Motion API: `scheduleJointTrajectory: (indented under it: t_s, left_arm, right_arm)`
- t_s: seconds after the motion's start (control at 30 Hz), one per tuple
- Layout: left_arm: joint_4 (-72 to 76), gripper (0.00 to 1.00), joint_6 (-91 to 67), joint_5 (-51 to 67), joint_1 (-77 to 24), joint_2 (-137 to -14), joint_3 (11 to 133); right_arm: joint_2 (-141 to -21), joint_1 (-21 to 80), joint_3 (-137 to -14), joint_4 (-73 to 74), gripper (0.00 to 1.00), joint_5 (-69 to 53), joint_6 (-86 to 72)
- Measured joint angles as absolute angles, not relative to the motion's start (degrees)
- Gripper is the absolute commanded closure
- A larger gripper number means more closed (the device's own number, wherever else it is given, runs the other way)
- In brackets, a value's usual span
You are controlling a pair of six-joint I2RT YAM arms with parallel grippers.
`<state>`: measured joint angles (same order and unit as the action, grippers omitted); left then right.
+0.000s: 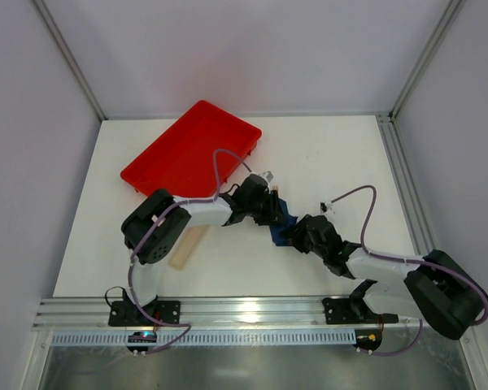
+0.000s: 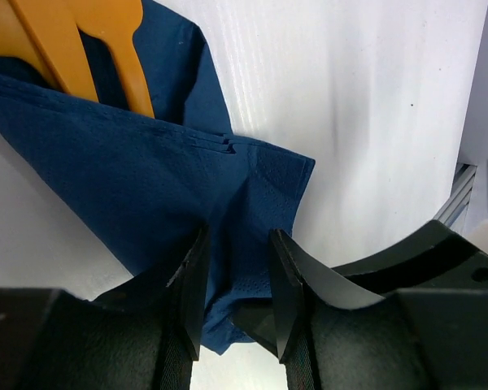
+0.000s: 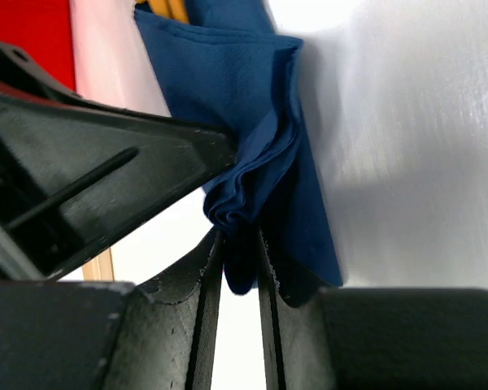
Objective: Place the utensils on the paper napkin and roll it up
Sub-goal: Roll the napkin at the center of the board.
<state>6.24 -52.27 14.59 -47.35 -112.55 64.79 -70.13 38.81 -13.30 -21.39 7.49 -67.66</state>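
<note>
Right wrist: bunched navy paper napkin (image 3: 244, 106) pinched by right gripper (image 3: 239, 248); left gripper (image 2: 238, 252) half-open astride.

There was the white tabletop (image 1: 333, 154), evenly lit, soft glare on it. Pale grey walls boxed it in: back wall (image 1: 244, 49) beyond it, left wall (image 1: 24, 162) and right wall (image 1: 464, 146) flanking it. Aluminium posts (image 1: 69, 61) rose from its far corners. A silver rail (image 1: 252, 307) ran along its near edge, dull sheet metal (image 1: 252, 366) just below that.
</note>
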Motion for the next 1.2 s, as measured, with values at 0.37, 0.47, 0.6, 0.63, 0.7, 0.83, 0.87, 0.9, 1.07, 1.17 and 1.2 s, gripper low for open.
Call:
scheduleJointTrajectory:
  t_s: [0.37, 0.47, 0.6, 0.63, 0.7, 0.83, 0.87, 0.9, 1.07, 1.17, 1.2]
  left_arm:
    - [8.21, 0.62, -52.25, 14.96, -47.70, -112.53, 63.81]
    - [8.78, 0.62, -52.23, 15.44, -48.05, -112.53, 63.46]
    - [9.19, 0.62, -51.72, 16.47, -48.42, -112.53, 63.07]
    - [9.15, 0.62, -51.46, 16.64, -48.42, -112.46, 63.05]
    - [8.93, 0.62, -50.52, 16.99, -48.42, -112.27, 62.89]
    - [8.67, 0.62, -49.47, 18.09, -48.42, -111.81, 62.35]
    - [8.67, 0.62, -49.17, 18.41, -48.45, -111.70, 62.22]
    - [8.67, 0.62, -48.99, 18.70, -48.42, -111.63, 62.06]
    - [8.40, 0.62, -48.27, 20.78, -48.47, -111.26, 61.45]
    - [7.46, 0.62, -47.53, 22.20, -48.47, -111.02, 61.23]
    - [7.01, 0.62, -47.42, 22.52, -48.47, -110.93, 61.23]
  right_arm:
    - [-53.87, 35.68, -24.23, 2.15, 0.68, 9.54, -54.65]
    - [-58.78, 29.89, -27.40, 3.53, 0.67, 7.16, -49.82]
    - [-66.32, 25.04, -30.41, 3.79, 0.66, 4.36, -44.91]
    - [-67.90, 24.64, -30.89, 3.84, 0.66, 3.73, -43.81]
    - [-70.61, 24.62, -31.57, 3.60, 0.65, 2.09, -42.76]
    - [-74.13, 24.62, -30.85, 2.59, 0.56, -0.86, -41.89]
    - [-74.04, 24.62, -30.30, 2.59, 0.54, -1.21, -41.87]
    - [-73.91, 24.64, -29.85, 2.61, 0.53, -1.48, -42.00]
    - [-73.10, 26.35, -27.14, 2.15, 0.51, -2.09, -44.18]
    - [-73.10, 27.94, -26.98, 2.20, 0.51, -0.69, -46.63]
    - [-73.12, 28.71, -26.98, 2.24, 0.51, 0.25, -47.44]
